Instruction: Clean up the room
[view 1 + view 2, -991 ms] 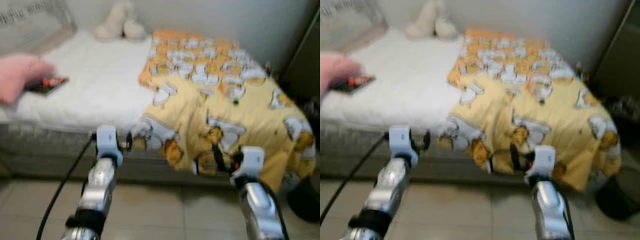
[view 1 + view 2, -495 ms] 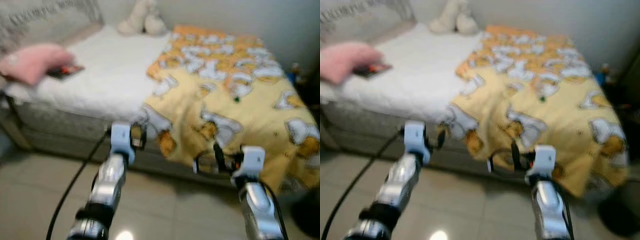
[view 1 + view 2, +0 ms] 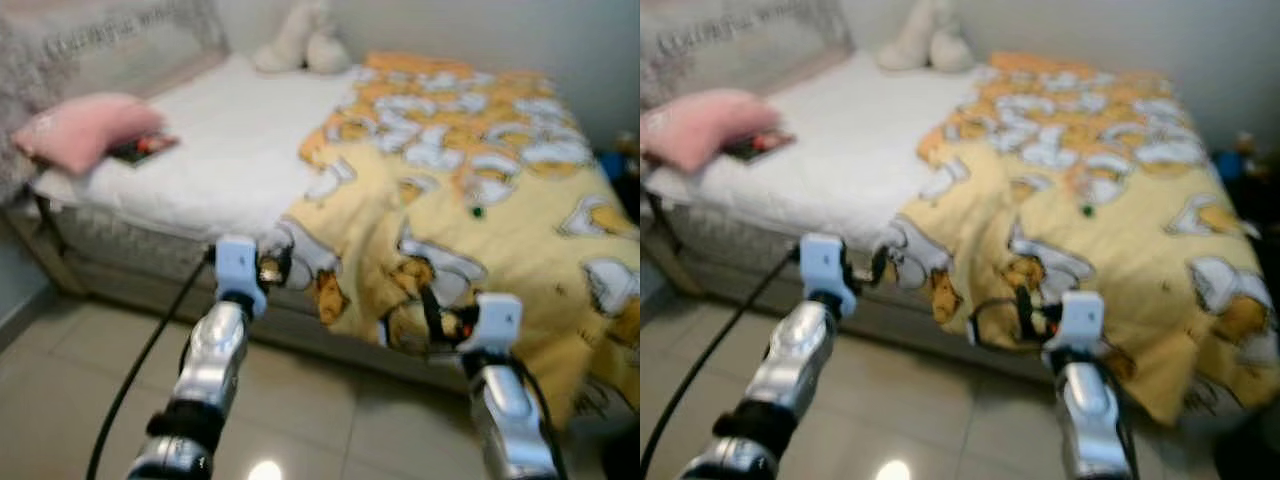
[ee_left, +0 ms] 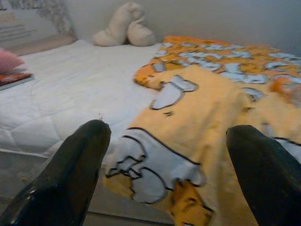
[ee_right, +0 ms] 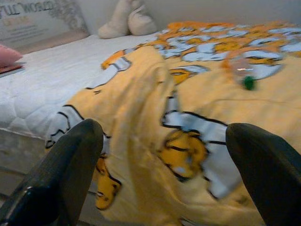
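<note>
Bed (image 3: 200, 170) before raised, open-jawed arms

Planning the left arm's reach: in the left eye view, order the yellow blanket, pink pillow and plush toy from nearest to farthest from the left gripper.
From the left gripper:
1. Yellow blanket: its hanging edge lies just ahead, toward the robot's right.
2. Pink pillow: on the mattress, far to the left.
3. Plush toy: against the back wall.

A yellow cartoon-print blanket (image 3: 470, 210) lies rumpled over the right half of the white mattress (image 3: 215, 155), its edge hanging off the near side. A pink pillow (image 3: 85, 130) rests at the mattress's corner, a book (image 3: 143, 148) beside it.
</note>
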Robot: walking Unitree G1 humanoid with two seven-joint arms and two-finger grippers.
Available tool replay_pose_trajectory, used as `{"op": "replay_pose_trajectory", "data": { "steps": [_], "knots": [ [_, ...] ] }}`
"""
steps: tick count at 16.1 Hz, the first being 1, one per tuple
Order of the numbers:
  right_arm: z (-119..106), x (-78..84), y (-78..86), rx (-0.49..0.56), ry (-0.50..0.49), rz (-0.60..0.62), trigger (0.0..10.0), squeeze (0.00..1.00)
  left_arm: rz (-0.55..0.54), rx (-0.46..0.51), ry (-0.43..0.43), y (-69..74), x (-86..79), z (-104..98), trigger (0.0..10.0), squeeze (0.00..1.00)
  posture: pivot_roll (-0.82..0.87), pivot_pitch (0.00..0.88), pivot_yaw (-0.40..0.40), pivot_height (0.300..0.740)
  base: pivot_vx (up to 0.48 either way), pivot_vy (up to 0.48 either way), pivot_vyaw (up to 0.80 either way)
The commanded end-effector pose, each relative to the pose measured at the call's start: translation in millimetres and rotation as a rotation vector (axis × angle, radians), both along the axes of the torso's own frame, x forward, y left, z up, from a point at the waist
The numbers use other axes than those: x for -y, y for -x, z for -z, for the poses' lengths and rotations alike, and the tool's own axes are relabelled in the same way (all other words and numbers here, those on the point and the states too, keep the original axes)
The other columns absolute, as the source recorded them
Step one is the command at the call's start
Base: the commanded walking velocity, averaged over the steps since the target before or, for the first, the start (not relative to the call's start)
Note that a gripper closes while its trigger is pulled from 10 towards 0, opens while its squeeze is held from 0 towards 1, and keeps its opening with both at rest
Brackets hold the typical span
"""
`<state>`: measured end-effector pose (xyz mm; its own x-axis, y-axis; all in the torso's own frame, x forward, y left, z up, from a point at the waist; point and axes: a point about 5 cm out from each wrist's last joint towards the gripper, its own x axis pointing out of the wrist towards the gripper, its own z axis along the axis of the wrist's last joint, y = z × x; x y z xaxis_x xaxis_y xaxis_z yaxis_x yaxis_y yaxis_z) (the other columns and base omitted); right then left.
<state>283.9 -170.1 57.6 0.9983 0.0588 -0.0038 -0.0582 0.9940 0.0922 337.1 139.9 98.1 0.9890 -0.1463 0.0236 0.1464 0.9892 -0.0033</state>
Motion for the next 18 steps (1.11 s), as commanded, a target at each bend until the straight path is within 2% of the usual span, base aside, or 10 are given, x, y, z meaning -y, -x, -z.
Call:
{"op": "replay_pose_trajectory", "data": {
  "steps": [1, 8, 10, 12, 18],
  "knots": [
    [-4, -5.2, -2.9, 0.018, 0.003, -0.020, 10.0, 0.00, 0.006, 0.014, 0.003, -1.1, 1.1, -3, 10.0, 0.00, 0.12, 0.000, 0.021, 0.740, 0.480, 0.000, 0.00],
    [-4, -6.1, -4.4, 0.026, 0.016, -0.029, 10.0, 0.00, 0.059, 0.037, 0.002, -2.6, 5.7, -7, 10.0, 0.00, 0.12, 0.000, 0.024, 0.740, 0.480, 0.000, 0.00],
    [-3, -3.4, -1.5, 0.018, 0.023, -0.023, 10.0, 0.00, 0.070, 0.026, -0.017, 4.7, -3.9, -1, 10.0, 0.00, 0.12, 0.000, 0.027, 0.740, 0.480, 0.000, 0.00],
    [1, 3.6, 1.8, -0.003, 0.038, -0.008, 10.0, 0.00, 0.057, -0.012, -0.003, 12.0, -12.7, 8, 10.0, 0.00, 0.12, 0.000, 0.026, 0.740, 0.480, 0.000, -0.61],
    [-1, 9.8, -0.9, -0.003, 0.048, -0.003, 10.0, 0.00, 0.060, -0.005, 0.016, 6.0, -2.9, 3, 10.0, 0.00, 0.12, 0.000, 0.015, 0.740, 0.480, 0.000, -0.76]
  ]
}}
